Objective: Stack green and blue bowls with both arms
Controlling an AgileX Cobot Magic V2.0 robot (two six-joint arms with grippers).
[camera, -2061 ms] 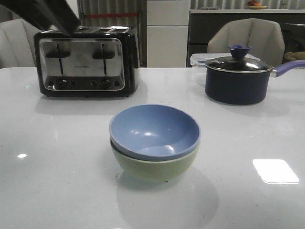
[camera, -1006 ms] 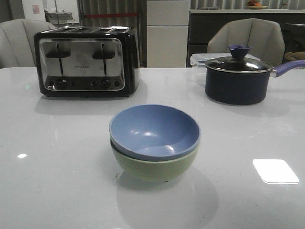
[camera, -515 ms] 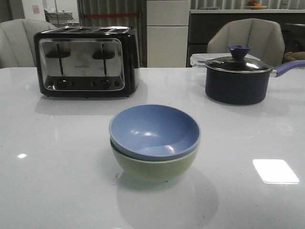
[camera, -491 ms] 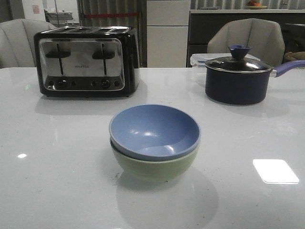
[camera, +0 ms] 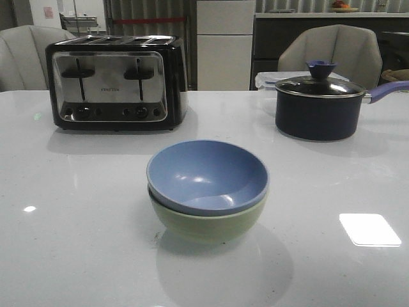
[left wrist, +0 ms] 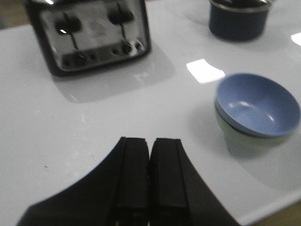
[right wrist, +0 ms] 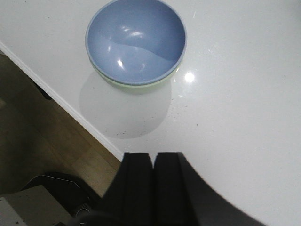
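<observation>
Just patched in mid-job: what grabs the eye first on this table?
The blue bowl nested inside the green bowl, front and center on the white table. Behind them stand a chrome toaster at back left and a dark lidded saucepan at back right.

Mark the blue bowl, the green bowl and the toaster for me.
blue bowl (camera: 206, 176), front view, inside of the bowl.
green bowl (camera: 208, 225), front view, outer wall below the blue rim.
toaster (camera: 108, 83), front view, chrome front panel.
</observation>
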